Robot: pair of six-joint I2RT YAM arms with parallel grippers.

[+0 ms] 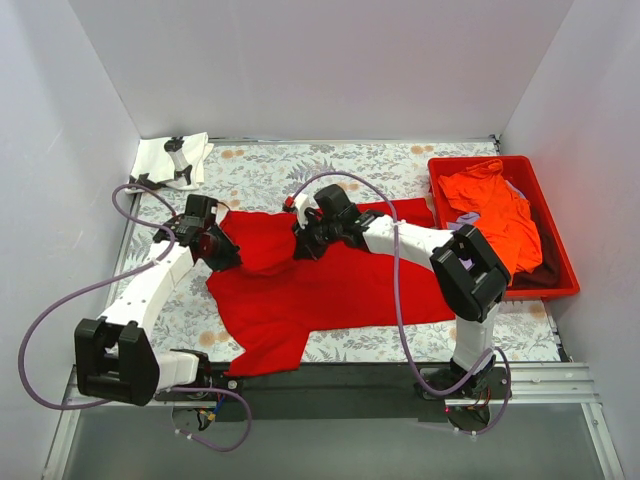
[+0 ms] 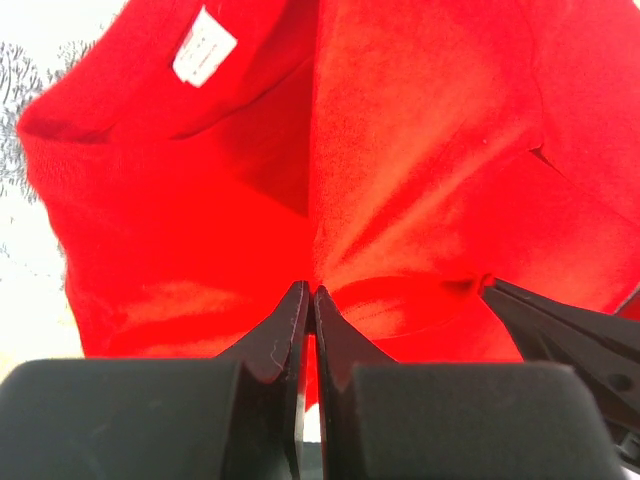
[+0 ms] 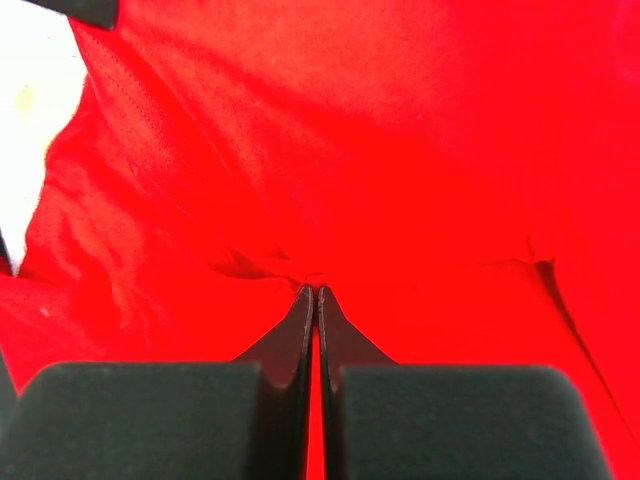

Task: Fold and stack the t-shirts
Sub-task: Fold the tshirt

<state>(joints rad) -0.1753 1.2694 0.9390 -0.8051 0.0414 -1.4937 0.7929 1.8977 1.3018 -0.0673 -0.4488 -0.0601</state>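
Spread on the table [image 1: 400, 165]: red t-shirt [image 1: 340, 290], long axis left to right, collar end left. Left gripper [image 2: 308, 297] clenched on cloth beside the collar. Right gripper [image 3: 314, 293] clenched on a pucker farther right, well in from the far edge. I judge the fold comes toward me. Neck label [image 2: 203, 45] is white, print unreadable.

I'm looking into a robot test cell, a lab bench set-up rather than anyone's home. Plain white panels [image 1: 330, 60] box the table in on three sides. The left arm [image 1: 150, 290] and right arm [image 1: 470, 270] are bolted to a black base plate [image 1: 330, 378] at the near edge, with purple cables [image 1: 397, 300] looping loose off them. A bare aluminium rail [image 1: 560, 380] runs along the front. Only the floral table cover [image 1: 270, 170] looks domestic.
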